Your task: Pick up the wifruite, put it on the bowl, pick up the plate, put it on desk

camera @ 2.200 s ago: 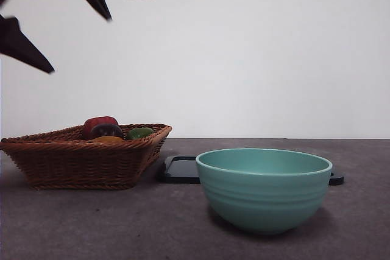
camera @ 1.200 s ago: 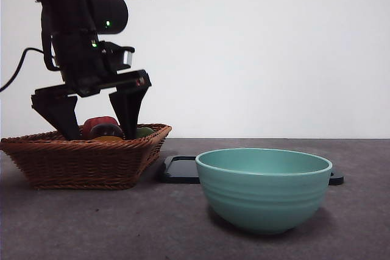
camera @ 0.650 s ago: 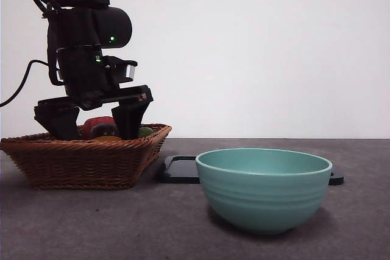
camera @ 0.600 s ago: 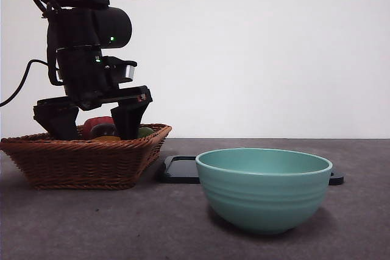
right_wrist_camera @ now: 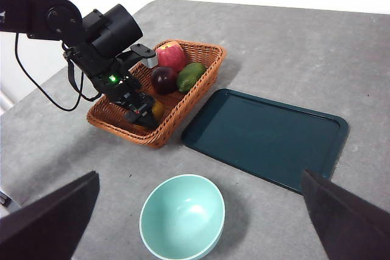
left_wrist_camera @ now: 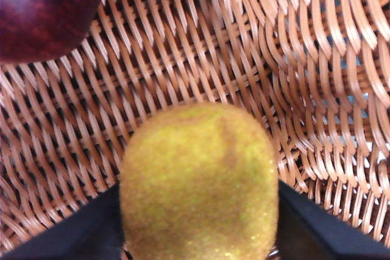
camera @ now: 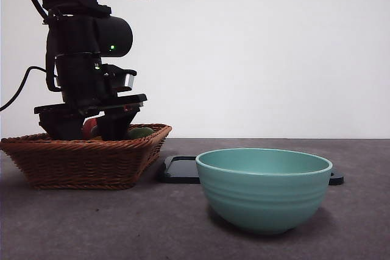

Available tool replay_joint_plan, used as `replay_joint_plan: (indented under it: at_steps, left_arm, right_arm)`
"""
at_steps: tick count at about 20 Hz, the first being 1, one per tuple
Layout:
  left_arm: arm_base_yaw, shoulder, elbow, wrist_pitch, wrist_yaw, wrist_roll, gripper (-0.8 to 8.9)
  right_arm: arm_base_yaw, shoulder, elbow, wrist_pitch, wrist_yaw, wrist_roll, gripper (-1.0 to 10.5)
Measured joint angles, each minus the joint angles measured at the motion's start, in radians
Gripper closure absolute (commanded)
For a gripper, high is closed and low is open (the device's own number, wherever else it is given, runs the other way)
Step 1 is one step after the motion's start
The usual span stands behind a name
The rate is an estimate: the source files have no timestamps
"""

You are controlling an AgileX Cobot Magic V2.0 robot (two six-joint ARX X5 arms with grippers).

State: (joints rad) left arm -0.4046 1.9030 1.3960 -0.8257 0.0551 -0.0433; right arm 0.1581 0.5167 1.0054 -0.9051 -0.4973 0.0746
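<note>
While my left gripper (left_wrist_camera: pixel 198 235) sits low inside the wicker basket (right_wrist_camera: pixel 183 98), the wifruite (left_wrist_camera: pixel 198 181) lies squarely between its spread jaws, one at each flank, resting on the weave.

- Nearer arm: left; my right gripper (right_wrist_camera: pixel 195 211) waits high, jaws wide.
- Bowl (camera: pixel 263 188): on the desk (camera: pixel 91 223), near its front edge, empty.
- Change: half a second ago my left jaws stood higher above the basket rim; now sunk deeper.

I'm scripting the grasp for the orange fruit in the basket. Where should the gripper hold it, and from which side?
Across its rounded middle, coming straight down: the wifruite lies on the wicker basket floor, whose walls block a side approach. The left gripper already straddles it.
</note>
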Motion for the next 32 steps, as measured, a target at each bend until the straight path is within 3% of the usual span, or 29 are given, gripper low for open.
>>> replay_joint_plan:
  at_steps: [7, 11, 17, 21, 29, 32]
  left_arm:
    - [0.0, 0.0, 0.108, -0.102, -0.001, -0.015, 5.95]
    - [-0.006, -0.005, 0.216, -0.245, -0.001, -0.116, 5.95]
    - [-0.101, -0.134, 0.221, -0.402, -0.001, -0.202, 5.95]
    - [-0.217, -0.229, 0.222, -0.445, -0.001, -0.259, 5.95]
    - [-0.544, -0.241, 0.223, -0.307, -0.001, -0.39, 5.95]
    - [-0.601, -0.199, 0.223, -0.255, -0.003, -0.404, 5.95]
  right_arm:
    - [0.0, 0.0, 0.0, 0.0, 0.0, 0.0, 3.5]
    - [0.0, 0.0, 0.0, 0.0, 0.0, 0.0, 3.5]
    - [0.0, 0.0, 0.0, 0.0, 0.0, 0.0, 3.5]
    - [0.0, 0.0, 0.0, 0.0, 0.0, 0.0, 3.5]
    - [0.0, 0.0, 0.0, 0.0, 0.0, 0.0, 3.5]
    - [0.0, 0.0, 0.0, 0.0, 0.0, 0.0, 3.5]
